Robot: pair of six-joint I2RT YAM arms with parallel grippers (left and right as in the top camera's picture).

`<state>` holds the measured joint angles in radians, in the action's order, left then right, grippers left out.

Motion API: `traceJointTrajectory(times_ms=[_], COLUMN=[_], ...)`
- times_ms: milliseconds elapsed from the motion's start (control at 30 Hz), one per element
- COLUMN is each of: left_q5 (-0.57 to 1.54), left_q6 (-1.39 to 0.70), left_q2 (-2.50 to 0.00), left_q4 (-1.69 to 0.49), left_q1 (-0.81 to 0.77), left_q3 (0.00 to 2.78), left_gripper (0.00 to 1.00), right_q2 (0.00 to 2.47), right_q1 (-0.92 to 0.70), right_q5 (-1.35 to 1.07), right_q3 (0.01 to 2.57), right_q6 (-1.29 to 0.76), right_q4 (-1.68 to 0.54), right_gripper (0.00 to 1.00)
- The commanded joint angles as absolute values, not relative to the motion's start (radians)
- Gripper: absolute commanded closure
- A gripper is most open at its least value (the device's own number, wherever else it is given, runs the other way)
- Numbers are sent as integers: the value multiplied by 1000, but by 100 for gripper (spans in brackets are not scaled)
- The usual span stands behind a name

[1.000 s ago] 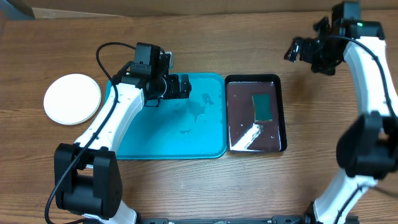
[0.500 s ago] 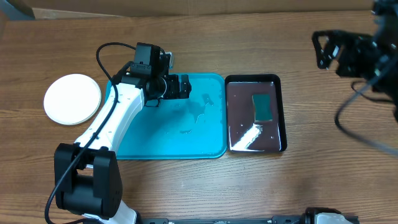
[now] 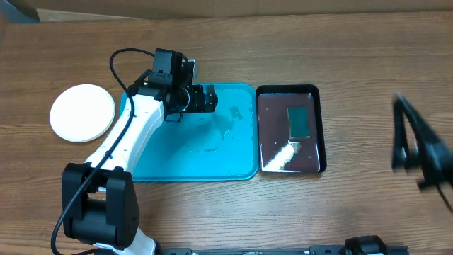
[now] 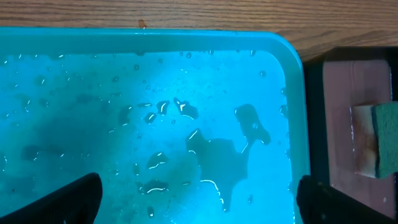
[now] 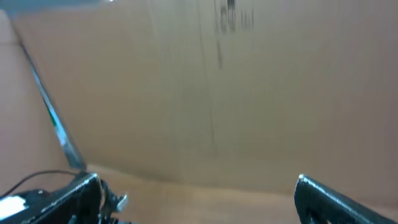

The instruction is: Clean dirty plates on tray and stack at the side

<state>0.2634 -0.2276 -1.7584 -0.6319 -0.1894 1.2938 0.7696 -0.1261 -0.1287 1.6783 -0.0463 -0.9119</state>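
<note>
Your left hand hangs over the far middle part of the large turquoise-blue rectangular plastic tray. Its fingers are spread wide with nothing between them. Below it the tray floor is wet, with beads of water and a thin puddle near the middle.

The round white plate lies on the brown wood-grain surface, left of the tray and near its far left corner. You cannot tell from above whether more plates lie under it. Your left arm runs up along the tray's left rim, between the plate and the tray floor, and a black cable loops above it.

Just beside the tray's right rim sits a smaller glossy black tray, wet and shining, with a green sponge lying flat in its far right part. Only a narrow gap shows between the two rims.

Your right arm is a dark blur at the right edge, well apart from both trays. The right hand is spread too, holding nothing, and faces a tan cardboard wall.

Bare wood lies open in front of both trays, in a strip behind them, and to the right of the black tray.
</note>
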Motion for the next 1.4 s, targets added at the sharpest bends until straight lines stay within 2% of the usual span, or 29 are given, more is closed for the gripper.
traceJointTrajectory(times_ms=[0, 233, 367, 567, 667, 1367], left_q5=[255, 255, 255, 255, 255, 255], left_q6=[-202, -202, -202, -202, -202, -202], left_q2=[-1736, -1736, -1736, -1736, -1736, -1736], left_q4=[-632, -632, -632, -632, -632, -632], left_q1=[-190, -190, -190, -190, -190, -190], left_q3=[1303, 1303, 1303, 1303, 1303, 1303], left_gripper=[0, 0, 0, 0, 0, 0], right_q2=[626, 290, 150, 28, 3, 3], right_q1=[-132, -124, -91, -49, -43, -44], right_q5=[-109, -110, -162, -253, -279, -231], right_q3=[1502, 1090, 851, 542, 439, 56], right_q6=[30, 31, 31, 30, 29, 23], right_q4=[-833, -575, -332, 75, 187, 330], right_gripper=[0, 0, 0, 0, 0, 0])
